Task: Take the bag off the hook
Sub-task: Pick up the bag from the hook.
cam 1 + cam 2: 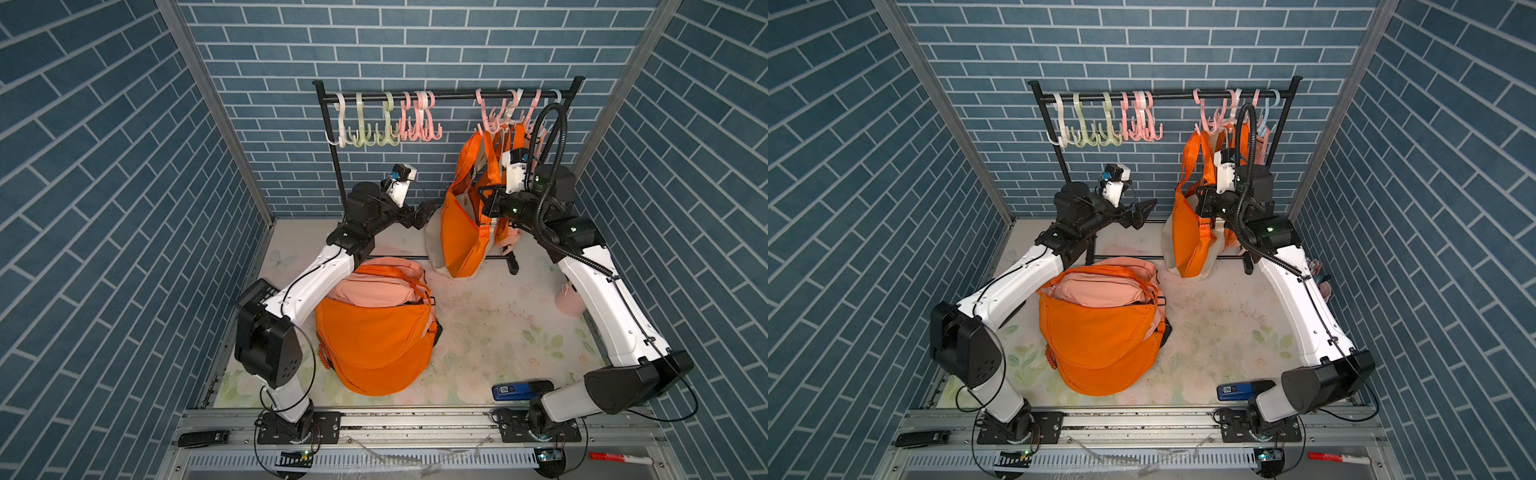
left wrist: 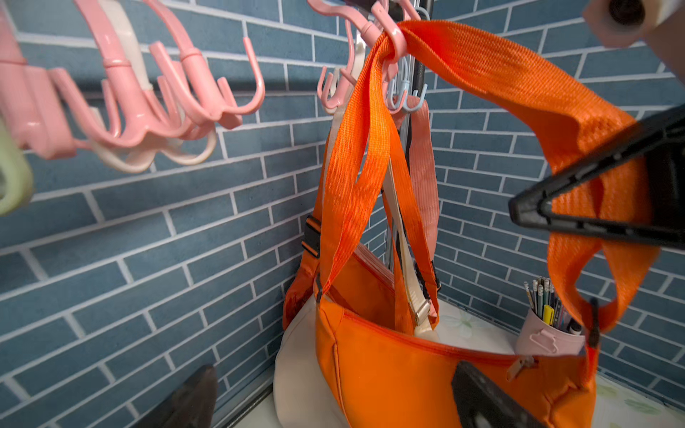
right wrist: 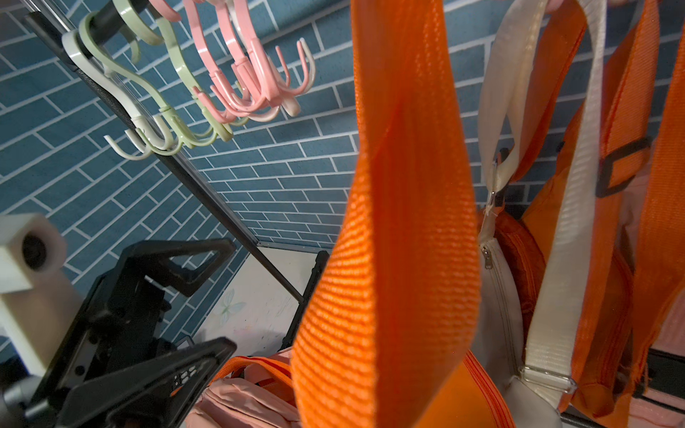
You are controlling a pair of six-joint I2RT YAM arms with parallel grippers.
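An orange bag [image 1: 461, 237] hangs at the right end of the black rack [image 1: 449, 96], in both top views. Its wide orange strap [image 2: 374, 122] loops over a pink hook [image 2: 396, 41]. My right gripper [image 1: 486, 203] is shut on one run of that strap partway down; in the left wrist view its black fingers [image 2: 593, 207] pinch the webbing. The strap [image 3: 389, 259] fills the right wrist view and hides the jaws. My left gripper [image 1: 424, 214] stands open just left of the bag's body [image 2: 407, 370], holding nothing.
A cream bag [image 1: 434, 249] and more orange and pink straps hang behind the bag. Empty white, green and pink hooks [image 1: 382, 124] crowd the rack's left half. A pile of orange and pink bags [image 1: 374, 328] lies under my left arm. A pink pen cup [image 2: 548, 333] stands at right.
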